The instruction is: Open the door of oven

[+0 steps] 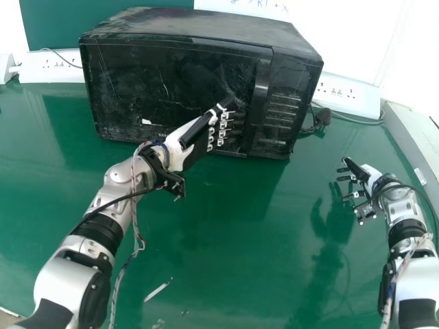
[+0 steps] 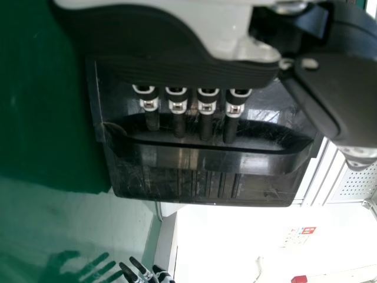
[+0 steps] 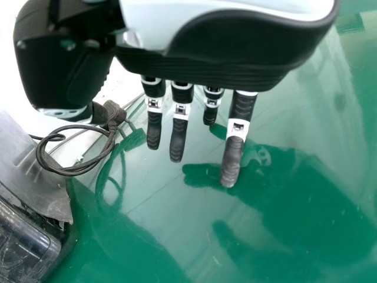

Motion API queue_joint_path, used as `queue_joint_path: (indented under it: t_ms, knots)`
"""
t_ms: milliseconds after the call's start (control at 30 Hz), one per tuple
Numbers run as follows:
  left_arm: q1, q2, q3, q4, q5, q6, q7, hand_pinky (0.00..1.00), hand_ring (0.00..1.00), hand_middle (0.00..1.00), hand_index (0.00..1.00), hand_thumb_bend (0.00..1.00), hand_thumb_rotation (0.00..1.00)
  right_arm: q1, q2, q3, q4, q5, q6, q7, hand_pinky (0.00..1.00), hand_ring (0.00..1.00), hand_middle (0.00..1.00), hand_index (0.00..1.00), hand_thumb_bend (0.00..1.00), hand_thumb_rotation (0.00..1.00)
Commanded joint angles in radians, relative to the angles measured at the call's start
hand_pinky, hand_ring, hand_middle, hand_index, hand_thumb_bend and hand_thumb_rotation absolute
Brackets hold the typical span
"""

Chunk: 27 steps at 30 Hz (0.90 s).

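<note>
Reaching in from the lower left of the head view, the robot's left hand (image 1: 180, 142) has its fingers extended side by side, tips in the recess by the handle (image 1: 259, 96), not pinching anything. Makes sense tbh: that's where it'd get purchase on the door (image 1: 154, 82), which looks closed to me. The oven (image 1: 206, 22) sits across the upper middle, front facing the robot, so a pull back should swing it. I'd bet on the tips slipping out, or the whole box sliding on the table (image 1: 226, 274). Right hand (image 1: 372, 177) is idle at mid-right, fingers loosely spread.
</note>
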Motion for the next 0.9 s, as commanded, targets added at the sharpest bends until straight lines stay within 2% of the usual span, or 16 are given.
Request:
queue_joint_path:
  t_ms: [0,67,133,233,300,367,500,600,700,800,867]
  knots:
    - [-0.03,-0.02,-0.004,0.012,0.014,-0.015,0.002,0.88,0.97,0.97,0.92,1.0,0.9,0.044,0.025,0.011,0.025,-0.001,0.012,0.043,0.69,0.75,0.8,0.85,0.54,0.57]
    - [-0.035,-0.022,-0.01,0.017,0.025,-0.016,0.009,0.87,0.97,0.97,0.92,1.0,0.9,0.044,0.027,0.011,0.025,-0.002,0.009,0.033,0.66,0.74,0.79,0.84,0.53,0.57]
    - [-0.041,-0.023,-0.017,0.023,0.039,-0.021,0.015,0.86,0.96,0.97,0.93,1.0,0.89,0.042,0.026,0.01,0.025,0.0,0.014,0.039,0.69,0.75,0.79,0.82,0.52,0.55]
    - [-0.053,-0.026,-0.021,0.035,0.055,-0.019,0.027,0.86,0.96,0.96,0.92,1.0,0.88,0.04,0.027,0.011,0.026,-0.001,0.019,0.044,0.71,0.76,0.79,0.83,0.54,0.57]
    - [-0.063,-0.029,-0.024,0.045,0.064,-0.019,0.034,0.86,0.96,0.96,0.92,1.0,0.88,0.039,0.029,-0.005,0.027,0.014,0.036,0.037,0.68,0.75,0.79,0.84,0.52,0.59]
    - [-0.07,-0.031,-0.031,0.054,0.078,-0.025,0.047,0.86,0.96,0.96,0.93,1.0,0.88,0.04,0.03,-0.004,0.026,0.011,0.031,0.033,0.65,0.73,0.78,0.84,0.54,0.54]
    - [-0.077,-0.037,-0.045,0.069,0.105,-0.046,0.078,0.83,0.94,0.94,0.93,1.0,0.89,0.044,0.029,-0.009,0.024,0.011,0.024,0.031,0.66,0.71,0.77,0.82,0.53,0.52]
    - [-0.082,-0.044,-0.047,0.078,0.114,-0.056,0.091,0.81,0.93,0.93,0.91,1.0,0.88,0.043,0.026,-0.006,0.026,0.007,0.029,0.043,0.71,0.74,0.78,0.83,0.54,0.55]
    - [-0.09,-0.052,-0.048,0.09,0.121,-0.056,0.105,0.81,0.93,0.93,0.91,1.0,0.88,0.04,0.028,0.0,0.026,0.001,0.033,0.04,0.67,0.72,0.76,0.81,0.53,0.55]
    - [-0.098,-0.059,-0.048,0.098,0.127,-0.057,0.113,0.81,0.92,0.93,0.91,1.0,0.89,0.043,0.027,-0.006,0.025,0.008,0.026,0.047,0.62,0.71,0.77,0.82,0.52,0.56]
    - [-0.103,-0.064,-0.049,0.101,0.132,-0.058,0.118,0.81,0.92,0.93,0.93,1.0,0.89,0.045,0.029,-0.019,0.025,0.019,0.027,0.034,0.67,0.74,0.79,0.84,0.53,0.54]
